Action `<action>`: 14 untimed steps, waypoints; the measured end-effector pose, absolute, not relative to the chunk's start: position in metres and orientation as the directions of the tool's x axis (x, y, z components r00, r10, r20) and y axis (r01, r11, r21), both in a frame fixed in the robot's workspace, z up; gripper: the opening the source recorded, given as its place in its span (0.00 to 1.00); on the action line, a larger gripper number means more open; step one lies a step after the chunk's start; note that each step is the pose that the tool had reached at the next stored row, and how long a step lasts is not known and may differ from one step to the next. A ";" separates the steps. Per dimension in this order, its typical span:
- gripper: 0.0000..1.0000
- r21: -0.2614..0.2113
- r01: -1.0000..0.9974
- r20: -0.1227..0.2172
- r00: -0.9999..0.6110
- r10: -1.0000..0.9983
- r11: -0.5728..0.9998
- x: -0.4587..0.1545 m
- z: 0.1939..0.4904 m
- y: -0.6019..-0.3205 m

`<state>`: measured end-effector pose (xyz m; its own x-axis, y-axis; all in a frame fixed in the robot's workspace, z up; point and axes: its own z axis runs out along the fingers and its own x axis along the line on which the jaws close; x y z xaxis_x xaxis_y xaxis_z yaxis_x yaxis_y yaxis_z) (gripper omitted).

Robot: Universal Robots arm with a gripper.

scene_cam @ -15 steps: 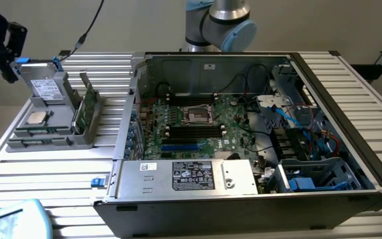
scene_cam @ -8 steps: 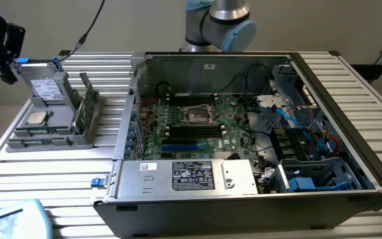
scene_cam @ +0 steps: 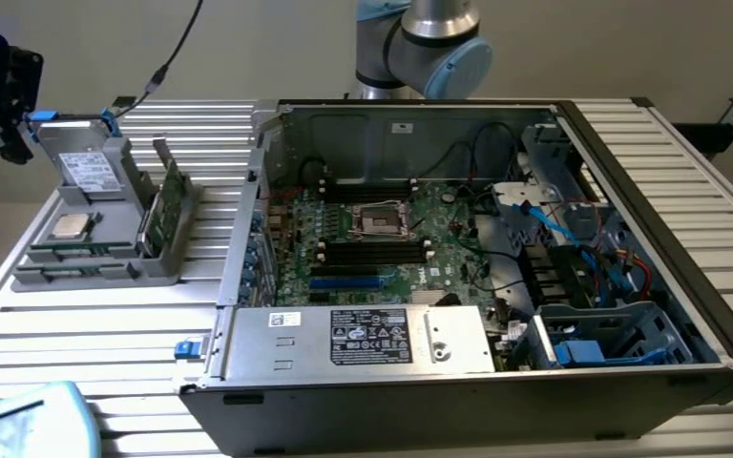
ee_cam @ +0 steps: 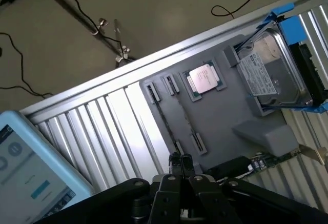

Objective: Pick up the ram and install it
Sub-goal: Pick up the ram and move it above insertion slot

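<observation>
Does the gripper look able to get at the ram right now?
Probably yes: the ram sits uncovered in the grey holder, with the shut gripper hovering nearby and nothing between them.

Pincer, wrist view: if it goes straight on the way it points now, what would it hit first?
Probably the grey parts holder just ahead of its tips, though depth is unclear.

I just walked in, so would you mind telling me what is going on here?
A robot arm's gripper, fingers shut with nothing seen between them, hangs above the grey plastic parts holder that stands beside the open black computer case. What looks like the long, thin dark-green ram stick sits in that holder, near a square silver processor chip and a metal hard drive. So the ram has not yet been picked up, and the green motherboard in the case lies exposed.
</observation>
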<state>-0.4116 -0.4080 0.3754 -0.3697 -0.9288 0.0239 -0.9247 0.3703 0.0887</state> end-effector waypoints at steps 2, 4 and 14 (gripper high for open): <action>0.11 0.090 -0.937 0.024 -0.335 -0.942 0.336 -0.412 0.375 -0.408; 0.11 0.091 -0.949 0.025 -0.301 -0.953 0.302 -0.412 0.374 -0.408; 0.11 0.094 -0.988 0.025 -0.123 -0.992 0.125 -0.412 0.371 -0.408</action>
<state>-0.4116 -0.4080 0.3711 -0.1232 -0.9921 0.0253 -0.9877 0.1250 0.0938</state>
